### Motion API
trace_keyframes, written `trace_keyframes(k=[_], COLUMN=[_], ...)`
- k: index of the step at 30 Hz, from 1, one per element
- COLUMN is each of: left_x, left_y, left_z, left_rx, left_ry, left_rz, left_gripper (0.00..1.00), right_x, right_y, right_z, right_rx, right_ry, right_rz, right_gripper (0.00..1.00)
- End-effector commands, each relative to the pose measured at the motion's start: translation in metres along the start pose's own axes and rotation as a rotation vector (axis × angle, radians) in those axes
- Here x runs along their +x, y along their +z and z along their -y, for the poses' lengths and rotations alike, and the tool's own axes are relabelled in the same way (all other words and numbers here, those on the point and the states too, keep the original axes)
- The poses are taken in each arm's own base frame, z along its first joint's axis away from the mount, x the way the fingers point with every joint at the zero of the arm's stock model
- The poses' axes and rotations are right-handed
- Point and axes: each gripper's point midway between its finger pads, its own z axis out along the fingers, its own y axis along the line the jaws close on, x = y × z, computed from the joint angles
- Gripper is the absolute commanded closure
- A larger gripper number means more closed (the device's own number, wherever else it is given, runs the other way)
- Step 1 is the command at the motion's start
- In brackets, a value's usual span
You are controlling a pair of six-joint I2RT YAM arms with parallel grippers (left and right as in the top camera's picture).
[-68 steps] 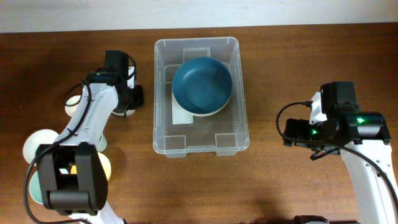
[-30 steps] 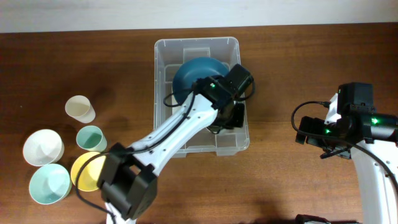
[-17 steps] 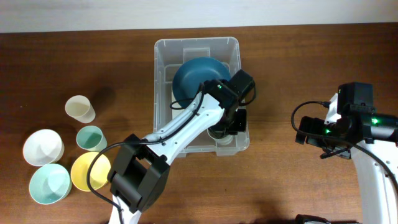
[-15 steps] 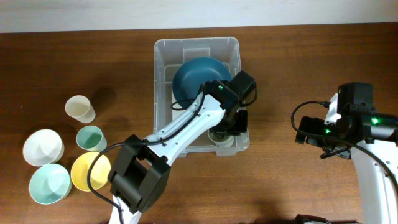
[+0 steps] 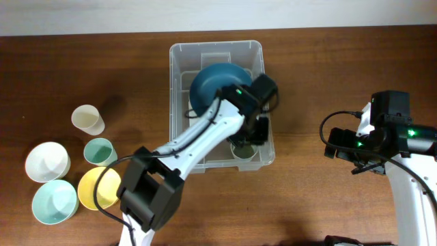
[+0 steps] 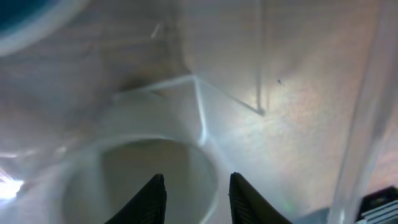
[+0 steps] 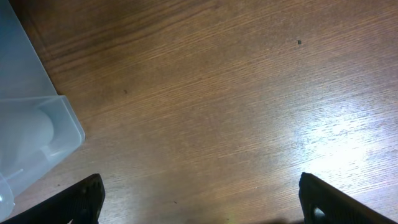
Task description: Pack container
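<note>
The container (image 5: 179,102) is a large clear bin at the table's middle, with a dark blue bowl (image 5: 218,85) in its far half. A pale cup (image 5: 244,148) stands upright in its near right corner. My left gripper (image 5: 252,135) is inside the bin just above that cup. In the left wrist view its fingers (image 6: 198,202) are apart, straddling the rim of the cup (image 6: 143,168) beside the bin wall (image 6: 298,93). My right gripper (image 5: 333,145) is open and empty over bare wood, right of the bin's corner (image 7: 37,137); it also shows in the right wrist view (image 7: 202,196).
At the table's left stand a cream cup (image 5: 87,119), a small green cup (image 5: 100,152), a white bowl (image 5: 48,161), a yellow bowl (image 5: 95,186) and a light teal bowl (image 5: 53,203).
My left arm swung from the cups at the left into the bin with a pale cup. The cup now stands in the near right corner and the gripper has drawn back a little.
</note>
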Motion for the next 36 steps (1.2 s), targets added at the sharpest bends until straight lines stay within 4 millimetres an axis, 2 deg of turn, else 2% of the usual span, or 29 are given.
trace_keyframes(k=[1, 4, 8, 9, 11, 13, 14, 17, 22, 25, 29, 32, 36], left_x=[-0.034, -0.055, -0.084, -0.089, -0.095, -0.093, -0.089, -0.075, -0.065, -0.059, -0.037, -0.007, 0.053], left_y=[-0.036, -0.067, -0.123, -0.137, -0.169, -0.195, -0.207, -0.226, -0.24, -0.244, -0.247, -0.25, -0.258], left_z=[-0.001, -0.011, -0.053, -0.066, -0.099, -0.132, -0.151, -0.195, -0.259, -0.279, -0.297, -0.305, -0.321], left_rx=[0.05, 0.013, -0.155, -0.196, -0.296, -0.375, -0.404, -0.446, -0.438, -0.414, -0.429, -0.438, -0.474], left_ry=[0.033, 0.042, -0.024, -0.046, -0.104, -0.165, -0.202, -0.3, -0.438, -0.477, -0.501, -0.526, -0.601], left_rz=[0.087, 0.168, 0.328, 0.361, 0.417, 0.439, 0.436, 0.4, 0.35, 0.332, 0.295, 0.262, 0.236], left_gripper=[0.66, 0.66, 0.63, 0.59, 0.39, 0.3, 0.29, 0.29, 0.29, 0.29, 0.29, 0.29, 0.29], right_x=[0.001, 0.001, 0.001, 0.001, 0.001, 0.001, 0.001, 0.001, 0.001, 0.001, 0.001, 0.001, 0.001], right_y=[0.001, 0.001, 0.001, 0.001, 0.001, 0.001, 0.001, 0.001, 0.001, 0.001, 0.001, 0.001, 0.001], right_z=[0.0, 0.0, 0.0, 0.0, 0.0, 0.0, 0.0, 0.0, 0.0, 0.0, 0.0, 0.0, 0.0], right_rx=[-0.007, -0.007, -0.007, -0.007, -0.007, -0.007, -0.007, -0.007, -0.007, -0.007, -0.007, -0.007, -0.007], right_ry=[0.018, 0.018, 0.018, 0.018, 0.018, 0.018, 0.018, 0.018, 0.018, 0.017, 0.017, 0.017, 0.017], right_rz=[-0.006, -0.006, -0.006, -0.006, -0.006, -0.007, -0.006, -0.006, -0.007, -0.007, -0.006, -0.006, -0.006], right_gripper=[0.04, 0.04, 0.04, 0.04, 0.04, 0.04, 0.04, 0.04, 0.04, 0.04, 0.04, 0.04, 0.03])
